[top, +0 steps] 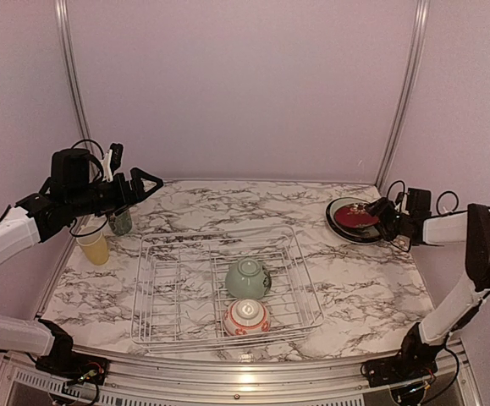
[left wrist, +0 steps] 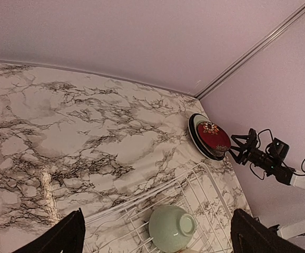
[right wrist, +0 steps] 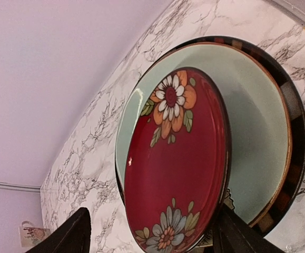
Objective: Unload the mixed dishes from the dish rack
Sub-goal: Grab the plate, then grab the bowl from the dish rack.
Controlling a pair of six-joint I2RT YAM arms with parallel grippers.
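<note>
Top view: dish rack [top: 164,292] sits on the marble-patterned desk [top: 228,207], centre-low in frame. Two items in it, both in its right half:
- pale green bowl [top: 247,278], tipped, foot ring showing.
- red-striped white bowl [top: 246,317], just below it in frame, foot ring up. The two look close together; cannot tell if they touch.

Outside the rack, on the desk:
- yellow cup [top: 95,245], upright, left edge of frame.
- patterned tall cup [top: 121,222], just above and right of it, partly hidden by the left arm.
- plate stack at right of frame: dark red floral plate [right wrist: 176,163] on top, pale teal plate [right wrist: 252,132] under it, black-rimmed plate [right wrist: 294,132] at the bottom.

Left gripper [top: 136,173]: raised above the desk at upper left, over the cups, jaws wide, nothing between them.

Right gripper [right wrist: 149,232]: low at the plate stack, jaws spread to either side of the red plate's near rim. Left finger [right wrist: 76,234] stands clear of the plate. Right finger [right wrist: 236,234] is close to the rim, contact unclear.
</note>
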